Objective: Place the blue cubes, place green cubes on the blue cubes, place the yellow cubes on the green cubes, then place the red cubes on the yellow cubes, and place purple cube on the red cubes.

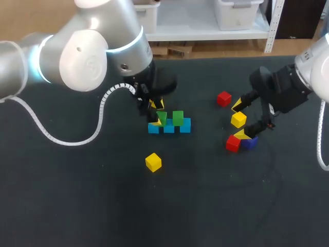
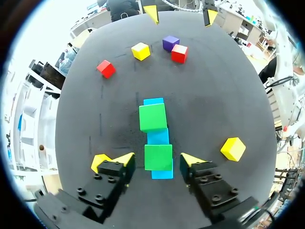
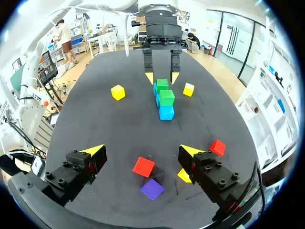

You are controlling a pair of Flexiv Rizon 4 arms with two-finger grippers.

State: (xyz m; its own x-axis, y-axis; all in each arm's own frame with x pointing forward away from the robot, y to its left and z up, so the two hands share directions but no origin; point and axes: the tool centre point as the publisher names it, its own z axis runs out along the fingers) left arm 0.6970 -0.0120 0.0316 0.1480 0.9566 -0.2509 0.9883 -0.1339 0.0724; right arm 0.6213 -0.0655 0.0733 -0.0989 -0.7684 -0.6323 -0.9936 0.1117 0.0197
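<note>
Table [image 1: 77,206]: plain, near black. Left gripper [image 2: 152,160]: black fingers [image 2: 107,183], yellow tips. Between them a green cube [image 2: 158,156] is seen atop a row of blue cubes [image 2: 157,138]; a second green cube [image 2: 152,117] just ahead. One yellow cube [image 2: 233,148] beside that gripper. Right gripper [image 3: 142,151]: same black and yellow. Between its fingers a red cube [image 3: 143,166] is noted, a purple cube [image 3: 152,189] under it, another red cube [image 3: 217,147] beside.

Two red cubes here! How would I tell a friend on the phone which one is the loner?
Look to the table's right side, where the right arm's pincer hangs open. The red cube lies just beyond it, toward the far edge. It sits alone, while the other red cube is next to a purple cube.
</note>
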